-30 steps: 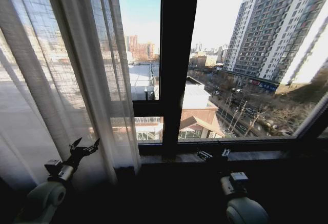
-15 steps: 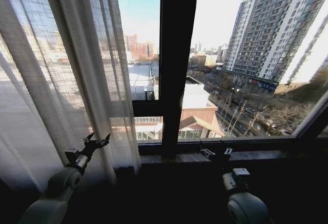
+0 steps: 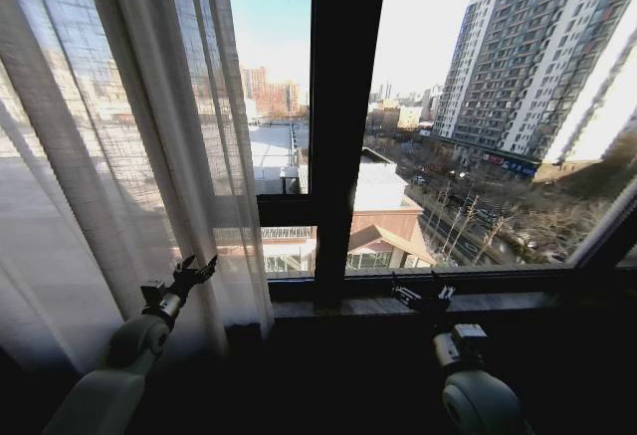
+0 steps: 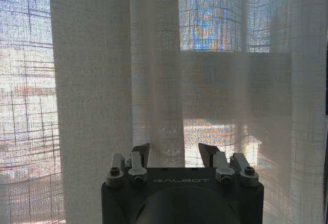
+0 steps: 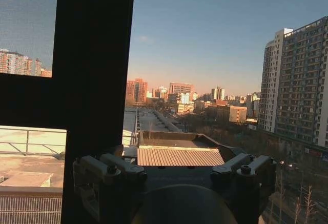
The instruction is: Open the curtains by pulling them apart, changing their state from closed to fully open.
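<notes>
We are looking at the curtains (image 3: pixel 119 146) hanging bunched along the left of the window, their sheer pleats covering the left pane from top to sill. No fabric is showing at the far right edge, and we cannot tell for sure that there is another panel.

We are holding our left end effector (image 3: pixel 197 269) low, right in front of the curtain's lower part near its inner edge. In the left wrist view, the left end effector (image 4: pixel 174 153) is facing the woven cloth with its fingers (image 4: pixel 140 154) spread apart and a pleat standing just beyond the gap; nothing is gripped between them.

Moving right, the dark frame bar (image 3: pixel 343 107) is dividing the glass, with the city and a tall apartment block (image 3: pixel 542 57) showing through the uncovered panes.

We are keeping our right end effector (image 3: pixel 418 293) low by the window sill (image 3: pixel 498 301), right of the bar. In the right wrist view its fingers (image 5: pixel 110 170) are standing wide apart and holding nothing.
</notes>
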Controlling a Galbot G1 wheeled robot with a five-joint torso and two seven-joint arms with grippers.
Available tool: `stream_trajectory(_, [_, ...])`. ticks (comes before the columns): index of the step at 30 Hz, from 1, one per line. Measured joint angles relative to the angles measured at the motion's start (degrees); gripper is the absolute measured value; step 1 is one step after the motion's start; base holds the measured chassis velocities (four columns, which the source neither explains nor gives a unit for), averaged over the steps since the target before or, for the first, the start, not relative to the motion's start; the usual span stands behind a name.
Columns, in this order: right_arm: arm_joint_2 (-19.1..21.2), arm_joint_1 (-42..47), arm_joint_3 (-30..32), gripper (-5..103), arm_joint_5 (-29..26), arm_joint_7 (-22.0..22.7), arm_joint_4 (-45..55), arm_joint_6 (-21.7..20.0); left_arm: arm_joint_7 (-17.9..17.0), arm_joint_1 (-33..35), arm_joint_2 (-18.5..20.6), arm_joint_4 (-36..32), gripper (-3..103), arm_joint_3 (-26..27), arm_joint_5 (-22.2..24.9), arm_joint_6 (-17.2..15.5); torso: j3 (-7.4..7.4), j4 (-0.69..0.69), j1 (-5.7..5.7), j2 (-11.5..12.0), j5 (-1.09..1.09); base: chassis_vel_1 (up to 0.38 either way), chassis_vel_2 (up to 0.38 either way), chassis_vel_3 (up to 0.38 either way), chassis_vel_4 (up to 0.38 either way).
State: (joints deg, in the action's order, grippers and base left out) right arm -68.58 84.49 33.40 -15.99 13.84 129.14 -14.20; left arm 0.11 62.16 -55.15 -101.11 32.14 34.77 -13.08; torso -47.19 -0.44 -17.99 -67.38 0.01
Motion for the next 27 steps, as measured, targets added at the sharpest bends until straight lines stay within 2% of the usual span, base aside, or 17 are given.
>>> stream_trajectory(2, [-0.07,0.14,0.15,100,0.05,0.0,0.01,0.06,0.01,0.32,-0.02,-0.02,45,0.57,-0.03,0.4,0.0,0.0,0.0,0.0,0.01,0.0,0.0,0.0,0.0])
stream_trajectory(4, [-0.09,0.14,0.16,100,0.06,0.0,0.01,0.08,0.01,0.52,-0.02,-0.08,45,0.78,-0.05,0.58,0.0,0.0,0.0,0.0,0.0,0.0,0.0,0.0,0.0])
stream_trajectory(7, [-0.2,-0.1,0.08,100,0.11,0.0,-0.03,0.11,0.02,1.92,0.6,-0.73,28,2.22,-0.03,1.02,0.0,0.0,0.0,0.0,0.0,0.0,0.0,0.0,0.0])
stream_trajectory(9, [-0.25,-0.2,0.0,100,0.11,0.0,-0.1,0.12,0.03,2.21,0.81,-0.88,28,2.54,0.01,1.02,0.0,0.0,0.0,0.0,0.0,0.0,0.0,0.0,0.0])
stream_trajectory(10, [-0.34,-0.37,-0.17,100,0.12,0.0,-0.22,0.12,0.04,2.7,1.27,-1.11,18,3.17,0.19,1.03,0.0,0.01,0.0,0.0,0.0,0.0,0.0,0.0,0.0])
stream_trajectory(12, [-0.39,-0.44,-0.25,100,0.11,0.0,-0.28,0.12,0.05,2.9,1.48,-1.19,18,3.42,0.33,1.03,0.0,0.01,0.01,0.0,0.0,0.0,0.0,0.0,0.0])
stream_trajectory(15, [-0.54,-0.66,-0.48,100,0.12,-0.03,-0.53,0.12,0.11,3.79,2.05,-2.5,3,4.23,0.97,0.93,0.0,0.0,0.0,0.0,0.0,0.0,0.0,0.0,0.0])
stream_trajectory(19, [-0.53,-0.79,-0.54,100,0.12,-0.09,-0.66,0.12,-0.09,4.85,1.97,-5.45,0,4.72,1.04,0.03,0.0,0.0,0.0,0.0,0.0,0.0,0.0,0.0,0.0])
stream_trajectory(21, [-0.26,-1.08,-0.56,100,0.08,-0.11,-0.7,0.12,-1.68,6.1,1.51,-9.3,0,4.95,1.09,-1.15,0.0,-0.01,0.01,0.0,0.01,0.0,0.0,0.0,0.0])
stream_trajectory(27, [0.21,-1.79,-0.57,100,-0.31,-0.14,-0.74,0.1,-4.5,8.42,0.91,-15.02,0,4.76,1.24,-2.89,0.0,-0.01,0.01,-0.01,0.02,0.0,0.0,0.0,0.0])
